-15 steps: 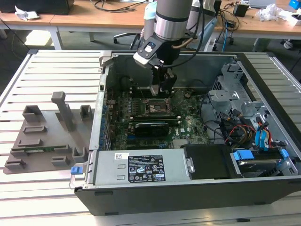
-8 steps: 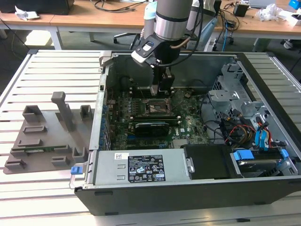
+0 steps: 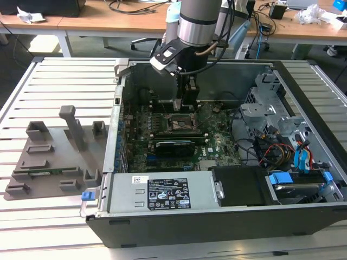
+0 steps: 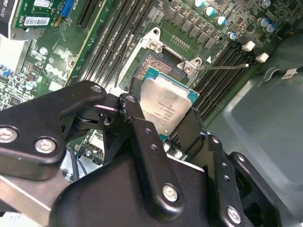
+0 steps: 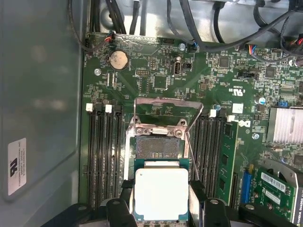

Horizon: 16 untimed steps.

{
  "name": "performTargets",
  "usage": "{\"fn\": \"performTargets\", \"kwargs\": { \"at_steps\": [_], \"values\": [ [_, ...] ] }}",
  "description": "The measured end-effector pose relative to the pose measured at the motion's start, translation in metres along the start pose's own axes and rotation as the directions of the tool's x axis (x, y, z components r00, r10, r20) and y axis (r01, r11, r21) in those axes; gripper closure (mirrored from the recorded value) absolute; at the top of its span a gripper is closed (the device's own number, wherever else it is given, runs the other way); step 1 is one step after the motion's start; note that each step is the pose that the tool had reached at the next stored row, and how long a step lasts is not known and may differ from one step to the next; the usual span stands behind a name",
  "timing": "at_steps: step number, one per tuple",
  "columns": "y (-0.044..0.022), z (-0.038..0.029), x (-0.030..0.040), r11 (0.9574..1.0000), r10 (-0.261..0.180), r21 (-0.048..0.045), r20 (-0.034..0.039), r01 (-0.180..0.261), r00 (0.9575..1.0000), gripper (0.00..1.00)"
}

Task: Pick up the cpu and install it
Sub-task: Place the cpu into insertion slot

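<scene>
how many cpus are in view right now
1. The cpu is clamped in the gripper, held over one edge of the open socket on the motherboard. The part of the socket beneath it is hidden.

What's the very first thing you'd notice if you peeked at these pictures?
The shiny silver cpu stands out first, pinched in the black gripper right by the open socket on the green motherboard. In the exterior view, the big computer case lies open on a slatted table, with the robot arm reaching down into it.
</scene>
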<state>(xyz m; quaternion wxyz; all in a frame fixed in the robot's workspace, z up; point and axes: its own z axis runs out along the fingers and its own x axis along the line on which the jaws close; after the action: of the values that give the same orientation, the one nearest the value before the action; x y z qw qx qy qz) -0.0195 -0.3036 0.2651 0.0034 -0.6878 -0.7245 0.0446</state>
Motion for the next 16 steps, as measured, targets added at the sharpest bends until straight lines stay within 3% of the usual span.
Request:
{"fn": "performTargets", "kwargs": {
  "at_steps": [5,16],
  "values": [
    [0.0001,0.0008,0.0001,1.0,0.001,0.0002,0.0021,-0.001,1.0,0.45],
    [0.002,0.0135,0.0007,1.0,0.001,0.0002,0.0024,-0.001,1.0,0.45]
  ]
}}
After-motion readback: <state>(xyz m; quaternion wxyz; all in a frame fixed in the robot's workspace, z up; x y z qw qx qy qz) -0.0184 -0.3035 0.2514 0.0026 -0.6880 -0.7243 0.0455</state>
